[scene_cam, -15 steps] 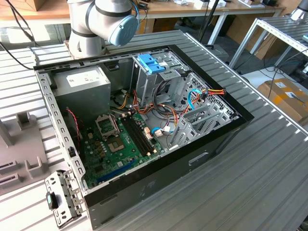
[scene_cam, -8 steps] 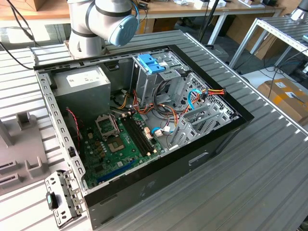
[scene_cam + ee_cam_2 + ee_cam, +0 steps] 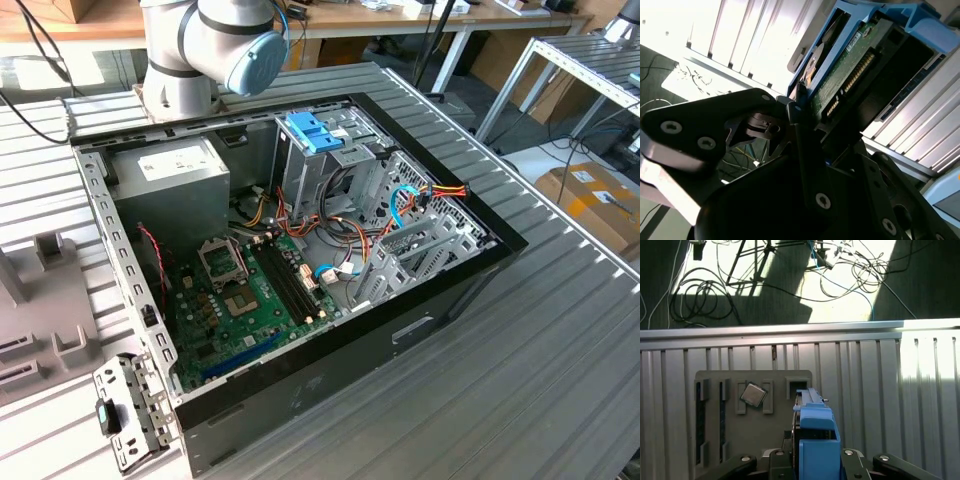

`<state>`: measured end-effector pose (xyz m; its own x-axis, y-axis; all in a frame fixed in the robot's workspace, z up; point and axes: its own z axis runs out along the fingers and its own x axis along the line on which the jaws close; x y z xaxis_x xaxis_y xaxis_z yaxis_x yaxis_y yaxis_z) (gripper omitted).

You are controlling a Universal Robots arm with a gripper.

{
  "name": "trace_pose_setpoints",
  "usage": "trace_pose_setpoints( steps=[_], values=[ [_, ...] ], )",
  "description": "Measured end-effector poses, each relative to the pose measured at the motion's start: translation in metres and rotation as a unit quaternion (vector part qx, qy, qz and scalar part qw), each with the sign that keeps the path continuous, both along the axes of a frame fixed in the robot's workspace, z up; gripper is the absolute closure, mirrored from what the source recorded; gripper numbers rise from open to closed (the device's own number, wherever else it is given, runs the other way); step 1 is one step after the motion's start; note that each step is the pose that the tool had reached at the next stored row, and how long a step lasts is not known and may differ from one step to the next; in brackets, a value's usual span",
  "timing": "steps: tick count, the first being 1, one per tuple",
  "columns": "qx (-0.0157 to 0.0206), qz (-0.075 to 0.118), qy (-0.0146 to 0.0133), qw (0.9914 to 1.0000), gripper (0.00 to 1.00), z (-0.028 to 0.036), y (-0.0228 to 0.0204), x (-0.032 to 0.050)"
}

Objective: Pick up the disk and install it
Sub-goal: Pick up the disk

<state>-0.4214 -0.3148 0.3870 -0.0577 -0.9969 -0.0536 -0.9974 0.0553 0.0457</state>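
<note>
The gripper (image 3: 811, 460) has its jaws clamped on the disk (image 3: 815, 437), held over the ribbed table (image 3: 920, 390) beside a grey fixture plate (image 3: 712, 385) that lies near the table's edge and carries a processor chip (image 3: 753, 395). The second wrist view shows the disk's green circuit board (image 3: 845, 70).

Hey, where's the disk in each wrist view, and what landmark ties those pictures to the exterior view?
First wrist view: the disk, blue end up front, held in the gripper, ribbed metal table behind it.
Second wrist view: the disk shows its green circuit-board side between blue rails.
Exterior view: the same ribbed metal table, the shared landmark, carries the open computer case.
</note>
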Motion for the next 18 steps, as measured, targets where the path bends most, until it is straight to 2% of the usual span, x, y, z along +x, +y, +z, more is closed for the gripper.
trace_pose_setpoints(
  steps=[18],
  values=[
    [0.0000,0.000,0.0000,1.00000,0.64,0.0160,0.0000,0.0000]
  ],
)
